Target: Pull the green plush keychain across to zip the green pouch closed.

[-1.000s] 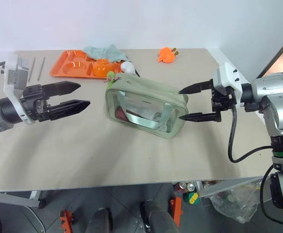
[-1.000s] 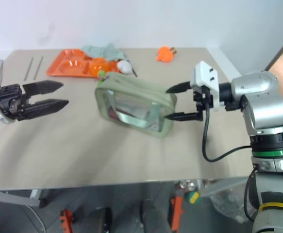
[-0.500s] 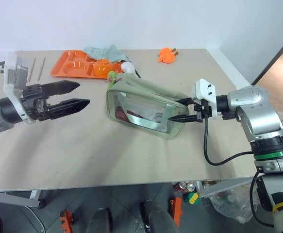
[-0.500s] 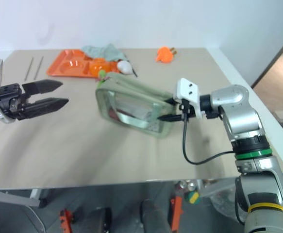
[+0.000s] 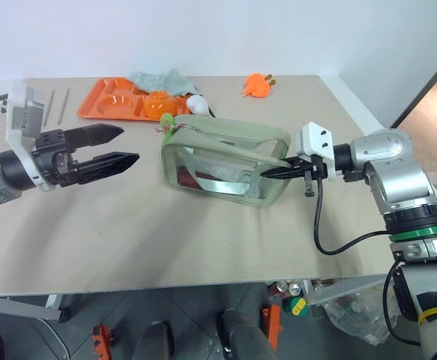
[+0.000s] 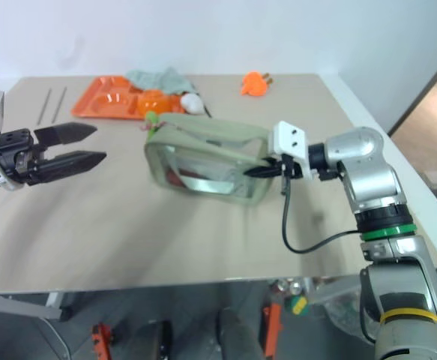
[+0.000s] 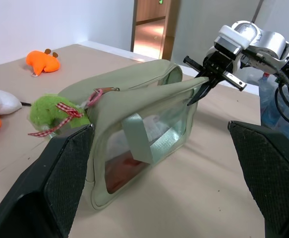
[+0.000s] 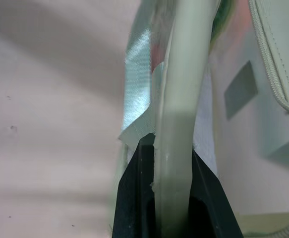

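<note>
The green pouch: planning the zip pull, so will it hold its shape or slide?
Probably floppy: the green pouch creases where the right gripper pinches its fabric edge. Likely light, so pulling the green plush keychain might drag it.

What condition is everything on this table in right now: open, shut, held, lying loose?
green pouch: upright, zipper open, one end pinched by the right claw.
green plush keychain: at the pouch's far end, untouched.
right claw: shut on the pouch's edge.
left claw: open, holding nothing, away from the pouch.
orange tray: lying flat, with an orange bowl in it.
orange plush toy: lying loose.
</note>
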### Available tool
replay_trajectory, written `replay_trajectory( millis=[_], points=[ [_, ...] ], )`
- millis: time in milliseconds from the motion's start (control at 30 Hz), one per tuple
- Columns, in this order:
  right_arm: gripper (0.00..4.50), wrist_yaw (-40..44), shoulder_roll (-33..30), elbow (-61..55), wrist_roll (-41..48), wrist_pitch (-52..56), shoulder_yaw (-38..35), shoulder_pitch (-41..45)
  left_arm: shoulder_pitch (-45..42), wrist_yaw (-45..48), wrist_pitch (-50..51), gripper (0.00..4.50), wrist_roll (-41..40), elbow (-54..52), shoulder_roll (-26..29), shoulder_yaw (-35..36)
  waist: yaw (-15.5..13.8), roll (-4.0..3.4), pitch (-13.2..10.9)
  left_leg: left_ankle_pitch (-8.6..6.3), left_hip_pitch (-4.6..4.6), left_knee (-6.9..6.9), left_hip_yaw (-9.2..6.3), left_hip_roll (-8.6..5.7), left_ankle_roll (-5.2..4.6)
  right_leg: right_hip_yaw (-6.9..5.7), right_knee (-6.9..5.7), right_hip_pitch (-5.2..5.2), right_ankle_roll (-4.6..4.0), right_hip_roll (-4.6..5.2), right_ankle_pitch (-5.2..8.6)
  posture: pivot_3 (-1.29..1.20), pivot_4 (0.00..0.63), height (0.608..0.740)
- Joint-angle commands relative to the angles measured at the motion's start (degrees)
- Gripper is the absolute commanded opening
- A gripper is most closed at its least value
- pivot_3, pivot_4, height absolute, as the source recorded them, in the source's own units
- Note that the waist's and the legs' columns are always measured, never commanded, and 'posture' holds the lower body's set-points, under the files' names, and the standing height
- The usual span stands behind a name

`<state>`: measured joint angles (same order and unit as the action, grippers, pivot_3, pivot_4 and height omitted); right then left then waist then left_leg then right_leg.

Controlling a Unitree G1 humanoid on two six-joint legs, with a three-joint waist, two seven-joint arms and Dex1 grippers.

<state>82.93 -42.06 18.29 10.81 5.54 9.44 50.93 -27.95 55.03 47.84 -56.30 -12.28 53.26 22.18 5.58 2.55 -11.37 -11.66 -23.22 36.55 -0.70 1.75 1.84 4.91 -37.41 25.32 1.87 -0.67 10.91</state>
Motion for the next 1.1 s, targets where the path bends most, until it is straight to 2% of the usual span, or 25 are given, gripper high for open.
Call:
replay_trajectory(
  millis=[33,433,600,800,1100],
  points=[
    [0.02,4.13,0.3,-0.15,3.6,-2.0,-2.06,3.1,-1.93,-0.07,-0.46,4.5,-0.47,0.72,0.61,1.33,0.0,-0.01,0.0,0.0,0.0,0.0,-0.01,0.0,0.0,-0.01,0.0,0.0,0.0,0.0,0.0,0.0,0.15,0.74],
    [0.02,5.87,2.32,3.82,2.87,-4.98,-1.06,5.66,-1.46,-0.5,0.73,4.5,-1.43,2.16,1.76,4.12,-0.01,-0.01,-0.01,0.0,-0.02,-0.01,-0.06,0.0,0.0,-0.05,0.0,0.0,-0.01,0.01,0.01,0.0,0.15,0.74],
    [0.02,4.95,2.11,1.41,2.1,-5.11,-0.52,3.36,-1.21,-0.4,1.16,4.5,-1.3,2.67,2.19,4.4,-0.01,-0.01,-0.01,0.0,-0.02,-0.01,-0.05,0.0,0.0,-0.05,0.0,0.0,-0.01,0.01,0.01,0.0,0.15,0.74],
    [0.02,4.1,1.0,-4.62,1.95,-2.57,0.32,-0.89,2.27,-0.62,-0.98,4.5,4.62,6.15,2.68,2.38,0.02,-0.01,-0.01,0.0,0.0,-0.02,-0.06,0.01,0.0,-0.05,0.0,0.0,-0.02,0.0,0.02,0.0,0.15,0.74],
    [0.02,2.05,0.28,-9.03,2.36,2.77,-0.14,-3.37,4.32,0.71,-0.68,4.5,5.94,6.2,2.35,1.7,0.05,-0.01,0.0,0.0,0.05,-0.03,-0.07,0.05,0.0,-0.08,-0.02,0.0,-0.08,-0.03,0.01,0.0,0.15,0.74]
  ],
)
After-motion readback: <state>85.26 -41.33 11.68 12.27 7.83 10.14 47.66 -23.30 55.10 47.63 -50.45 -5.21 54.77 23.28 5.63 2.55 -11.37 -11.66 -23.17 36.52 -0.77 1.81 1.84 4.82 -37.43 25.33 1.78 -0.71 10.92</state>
